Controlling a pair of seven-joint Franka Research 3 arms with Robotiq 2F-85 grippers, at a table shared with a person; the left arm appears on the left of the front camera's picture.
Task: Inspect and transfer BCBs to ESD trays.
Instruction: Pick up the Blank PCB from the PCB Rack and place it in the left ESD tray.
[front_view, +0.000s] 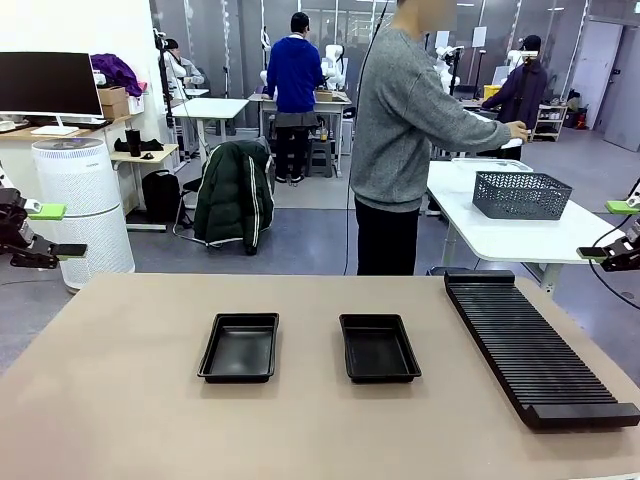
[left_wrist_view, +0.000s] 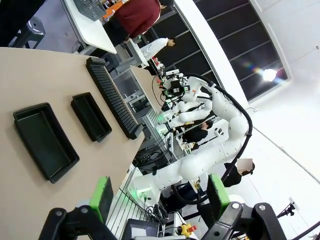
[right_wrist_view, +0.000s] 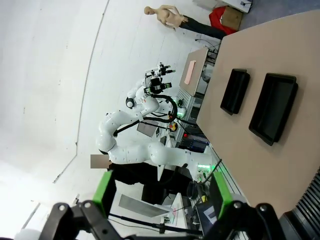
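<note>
Two empty ESD trays lie side by side on the tan table, one left of centre (front_view: 238, 347) and one at centre (front_view: 378, 347). In the left wrist view the trays (left_wrist_view: 45, 140) (left_wrist_view: 91, 116) lie far off to the left, and in the right wrist view the trays (right_wrist_view: 235, 91) (right_wrist_view: 274, 107) show at the upper right. My left gripper (front_view: 55, 231) hangs open off the table's left side, nothing between its green pads (left_wrist_view: 102, 197). My right gripper (front_view: 607, 230) hangs open off the right side, also empty (right_wrist_view: 162, 192). The BCBs are out of view.
A long black ribbed rack (front_view: 535, 345) lies along the table's right part. A person in a grey sweater (front_view: 400, 120) stands beyond the far edge, turned to a white side table with a grey mesh basket (front_view: 521, 194). Bare table surrounds the trays.
</note>
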